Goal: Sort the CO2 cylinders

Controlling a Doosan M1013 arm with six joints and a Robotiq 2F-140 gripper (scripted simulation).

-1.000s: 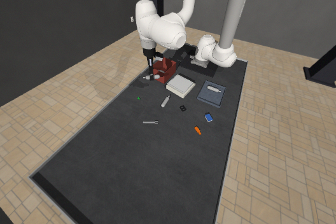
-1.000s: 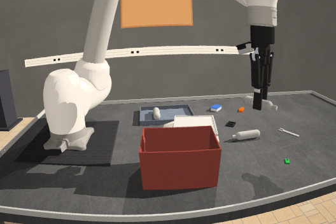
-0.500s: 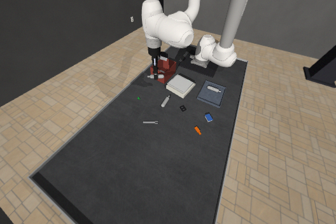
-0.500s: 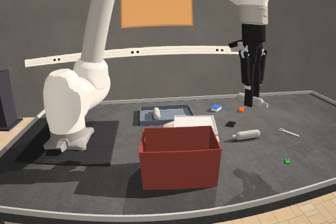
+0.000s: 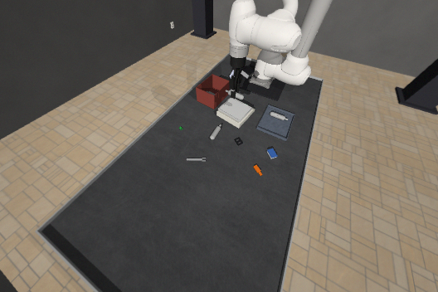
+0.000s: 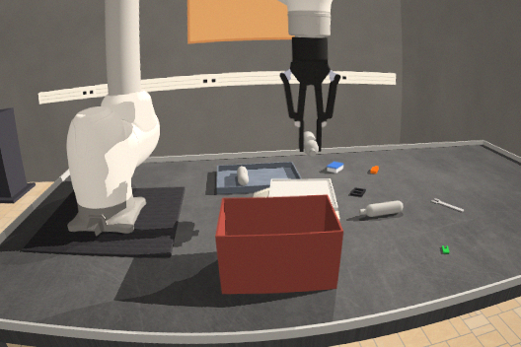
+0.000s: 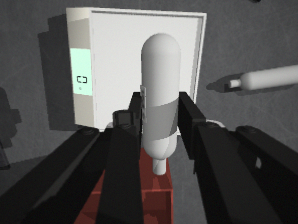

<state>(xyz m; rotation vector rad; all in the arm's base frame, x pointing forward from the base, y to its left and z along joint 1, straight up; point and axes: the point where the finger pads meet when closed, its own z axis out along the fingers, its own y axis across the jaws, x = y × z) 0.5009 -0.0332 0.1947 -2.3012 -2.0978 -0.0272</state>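
My gripper (image 6: 311, 143) is shut on a white CO2 cylinder (image 7: 160, 115) and holds it level in the air. In the wrist view the cylinder's body is over the white scale (image 7: 145, 65) and its neck is over the rim of the red scrap bin (image 7: 150, 197). The scale's green display (image 7: 81, 78) shows. The bin (image 6: 279, 242) stands in front of the scale (image 6: 303, 187). A second cylinder (image 6: 382, 209) lies on the table right of the scale. A third cylinder (image 6: 243, 174) lies flat in the blue-grey tray (image 6: 258, 175).
A blue block (image 5: 271, 153), an orange piece (image 5: 258, 169), a black part (image 5: 238, 141), a small green piece (image 5: 181, 128) and a metal tool (image 5: 196, 159) lie scattered on the dark table. The robot base (image 6: 109, 173) stands left of the tray.
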